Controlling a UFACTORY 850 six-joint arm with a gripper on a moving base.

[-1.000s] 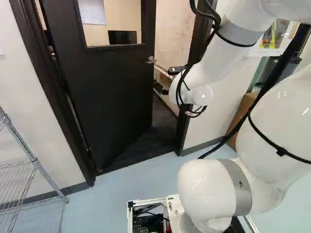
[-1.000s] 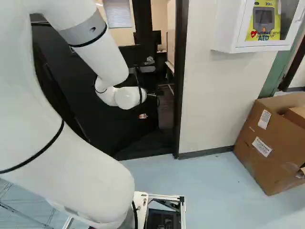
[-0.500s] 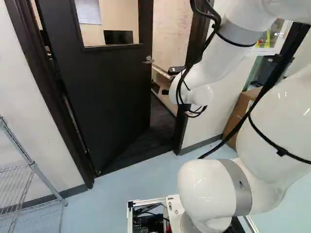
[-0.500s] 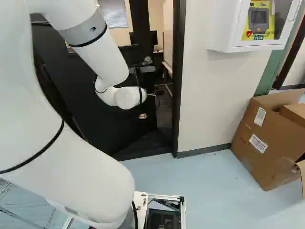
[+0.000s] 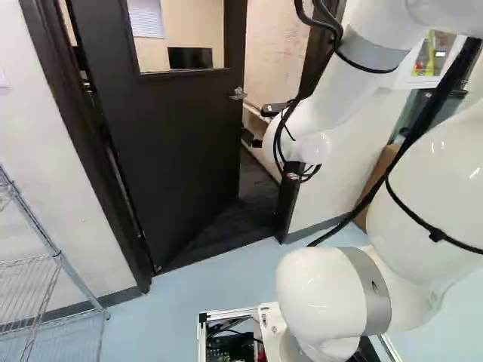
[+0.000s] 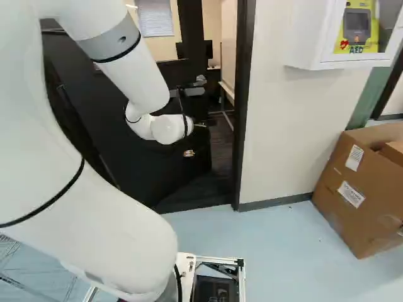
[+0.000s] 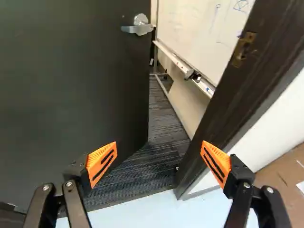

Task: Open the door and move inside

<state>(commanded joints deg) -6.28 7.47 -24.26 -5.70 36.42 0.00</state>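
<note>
The dark door [image 5: 173, 143] stands partly open into the room beyond, its lever handle [image 5: 238, 93] left of my wrist in the left base view. My gripper [image 6: 189, 153] shows only as a small orange bit below the wrist in the right base view. In the wrist view the gripper [image 7: 158, 146] is spread wide with nothing between its fingers. Ahead of it, the gap lies between the door's edge and the dark frame [image 7: 216, 102]; the handle [image 7: 138, 25] is farther off. Neither finger visibly touches door or frame.
Beyond the doorway are dark carpet [image 7: 156, 159] and a whiteboard [image 7: 204, 33] with a tray. A wire rack [image 5: 53, 253] stands left of the door. To the right are a wall cabinet [image 6: 308, 38] and a cardboard box [image 6: 359, 189].
The base has turned slightly one way and back: the scene shifted left, then right in both base views. The arm holds its pose against its lowest joint. The door's opening looks unchanged.
</note>
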